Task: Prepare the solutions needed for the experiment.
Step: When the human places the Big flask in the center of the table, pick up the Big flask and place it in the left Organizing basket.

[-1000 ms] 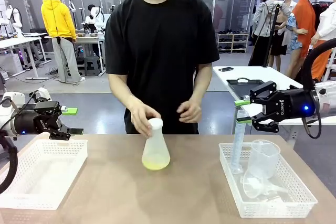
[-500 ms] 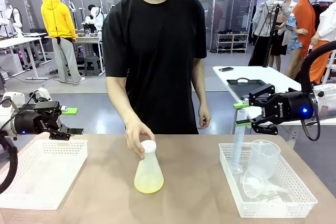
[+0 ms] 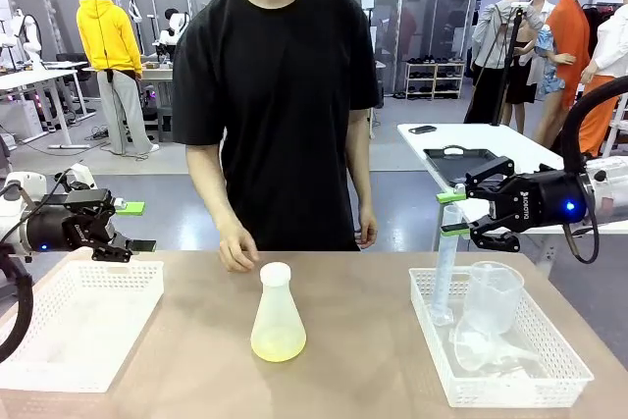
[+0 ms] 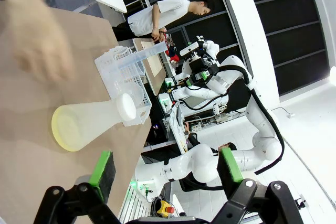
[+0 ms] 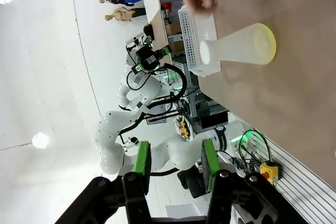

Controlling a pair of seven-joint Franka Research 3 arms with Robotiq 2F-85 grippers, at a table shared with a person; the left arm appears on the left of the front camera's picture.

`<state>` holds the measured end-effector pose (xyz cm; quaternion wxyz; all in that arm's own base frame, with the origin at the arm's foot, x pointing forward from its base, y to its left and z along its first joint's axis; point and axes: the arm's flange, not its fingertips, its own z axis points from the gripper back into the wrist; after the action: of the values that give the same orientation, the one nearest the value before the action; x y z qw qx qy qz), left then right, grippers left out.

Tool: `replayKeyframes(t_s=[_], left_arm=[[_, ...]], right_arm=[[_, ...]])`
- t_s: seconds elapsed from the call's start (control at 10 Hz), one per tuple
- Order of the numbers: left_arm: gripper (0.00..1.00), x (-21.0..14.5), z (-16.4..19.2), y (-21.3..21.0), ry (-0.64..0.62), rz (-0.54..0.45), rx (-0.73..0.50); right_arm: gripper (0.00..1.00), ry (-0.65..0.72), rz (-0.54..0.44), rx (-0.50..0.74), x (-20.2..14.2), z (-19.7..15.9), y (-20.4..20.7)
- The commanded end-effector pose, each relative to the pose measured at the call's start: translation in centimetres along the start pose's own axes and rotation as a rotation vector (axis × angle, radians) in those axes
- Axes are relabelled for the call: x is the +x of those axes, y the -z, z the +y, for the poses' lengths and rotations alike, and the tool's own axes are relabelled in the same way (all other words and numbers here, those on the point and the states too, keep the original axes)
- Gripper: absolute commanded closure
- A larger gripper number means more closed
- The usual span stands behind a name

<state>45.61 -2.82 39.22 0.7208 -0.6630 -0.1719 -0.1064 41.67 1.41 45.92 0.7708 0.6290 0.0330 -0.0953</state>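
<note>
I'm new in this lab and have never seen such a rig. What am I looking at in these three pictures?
This is a two-armed robot sharing a table with a person. The front view looks across the table from the robot's side: its left gripper hangs by the left basket, its right gripper by the right basket, which holds a cylinder, a beaker and a funnel. The other two pictures come from cameras on each wrist, looking along that gripper's green-padded fingers, so the table appears sideways. Both grippers are open and hold nothing. Mid-table stands a flask with a little yellow-green solution; the person's hand is beside it, not touching.
</note>
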Motion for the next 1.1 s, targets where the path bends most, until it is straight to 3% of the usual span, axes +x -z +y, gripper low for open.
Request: replayKeyframes(t_s=[0.0, 0.6, 1.0], left_arm=[[0.00, 0.0, 0.0, 0.0, 0.020, -0.004, -0.001], [0.00, 0.0, 0.0, 0.0, 0.000, 0.000, 0.000], [0.00, 2.1, 0.1, 2.3, 0.661, 0.046, 0.166]], right_arm=[[0.50, -0.007, -0.001, 0.003, -0.1, 0.2, 0.0], [0.50, -0.007, -0.001, 0.003, -0.1, 0.2, 0.0], [0.50, -0.007, -0.001, 0.003, -0.1, 0.2, 0.0]])
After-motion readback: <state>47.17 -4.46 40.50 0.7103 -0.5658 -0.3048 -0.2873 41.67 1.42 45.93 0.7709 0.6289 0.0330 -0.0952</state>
